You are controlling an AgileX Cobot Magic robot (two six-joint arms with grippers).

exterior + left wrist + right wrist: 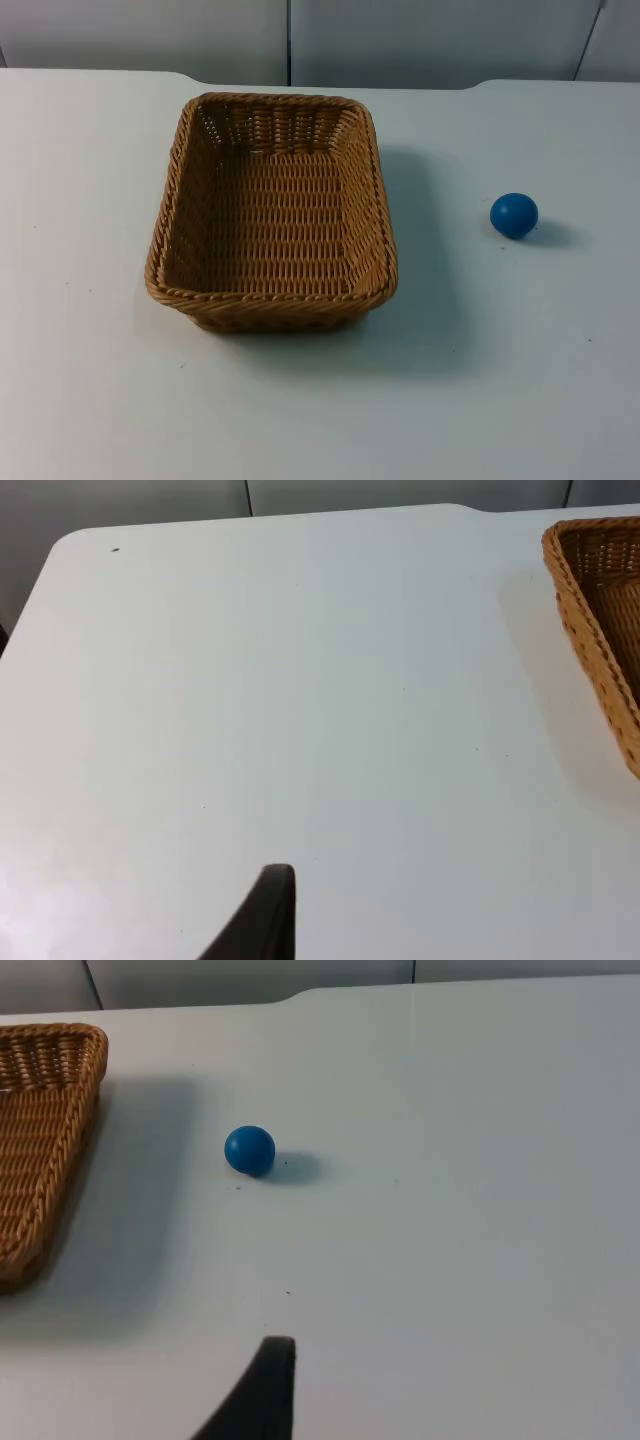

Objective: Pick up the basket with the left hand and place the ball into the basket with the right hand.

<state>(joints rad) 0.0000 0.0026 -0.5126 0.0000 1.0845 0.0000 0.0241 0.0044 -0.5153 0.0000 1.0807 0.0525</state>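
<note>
Basket point(272, 212) is sitting on the white table point(90, 380), woven, tan, rectangular, open side up, nothing lying inside it. Its far short end is facing the grey partition wall point(420, 40).

Ball point(514, 215) is resting on the table well to the right of the basket, blue, casting a small shadow, apart from the basket and touching nothing else.

Left wrist view: one black fingertip point(262, 920) of the left gripper is hanging over bare table, with the basket's rim point(590, 630) off to one side and well apart from it. Cannot tell whether this gripper is apart or together. Arm is waiting.

Right wrist view: one black fingertip point(258, 1392) of the right gripper is hanging above the table, with the ball ahead of it and the basket's corner beside that. Nothing is gripped; cannot tell apart or together here either. Arm is waiting too.
</note>
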